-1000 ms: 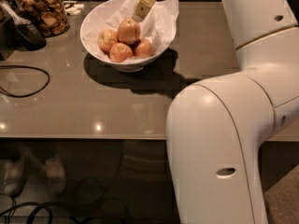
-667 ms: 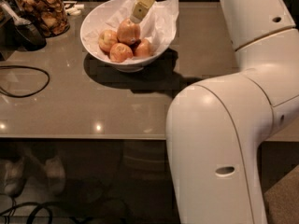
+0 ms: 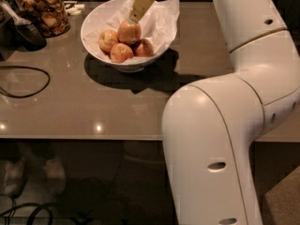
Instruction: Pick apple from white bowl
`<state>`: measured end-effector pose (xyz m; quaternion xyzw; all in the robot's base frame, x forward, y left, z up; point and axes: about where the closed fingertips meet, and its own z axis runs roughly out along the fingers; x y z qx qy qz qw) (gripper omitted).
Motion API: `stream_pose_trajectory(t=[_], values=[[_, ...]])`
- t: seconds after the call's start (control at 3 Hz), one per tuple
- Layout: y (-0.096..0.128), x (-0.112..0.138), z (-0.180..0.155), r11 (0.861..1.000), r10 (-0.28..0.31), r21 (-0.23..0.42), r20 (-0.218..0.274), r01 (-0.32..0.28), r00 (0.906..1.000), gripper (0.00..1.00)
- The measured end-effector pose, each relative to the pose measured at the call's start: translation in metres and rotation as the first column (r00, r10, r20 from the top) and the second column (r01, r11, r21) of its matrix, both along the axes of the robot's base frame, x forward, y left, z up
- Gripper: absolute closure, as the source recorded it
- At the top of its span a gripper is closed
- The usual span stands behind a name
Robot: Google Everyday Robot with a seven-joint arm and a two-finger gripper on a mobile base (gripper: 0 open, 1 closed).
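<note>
The white bowl (image 3: 96,25), lined with crinkled white paper, stands at the back of the brown table. It holds several apples. The apple (image 3: 129,32), the tallest and orange-red with a paler blush, sits in the middle of the group. Smaller reddish apples lie to its left (image 3: 108,39), front (image 3: 121,53) and right (image 3: 144,48). My gripper (image 3: 133,17) comes down from the top of the view into the bowl, its tan tip right at the top of the apple. My white arm (image 3: 234,102) fills the right side.
A glass jar of brown snacks (image 3: 42,11) stands at the back left, with a dark scoop-like object (image 3: 26,32) beside it. A black cable (image 3: 23,81) loops on the table's left. The table's front edge (image 3: 84,137) runs across the middle of the view.
</note>
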<state>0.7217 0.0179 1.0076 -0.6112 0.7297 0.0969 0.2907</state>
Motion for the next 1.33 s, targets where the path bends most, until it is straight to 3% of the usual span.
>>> stream_pose_trajectory(t=[0.33, 1.33], values=[[0.004, 0.001, -0.008, 1.0, -0.001, -0.003, -0.021, 0.001, 0.9998, 0.28], [0.014, 0.011, -0.033, 1.0, -0.008, -0.017, -0.07, 0.007, 0.9975, 0.29]])
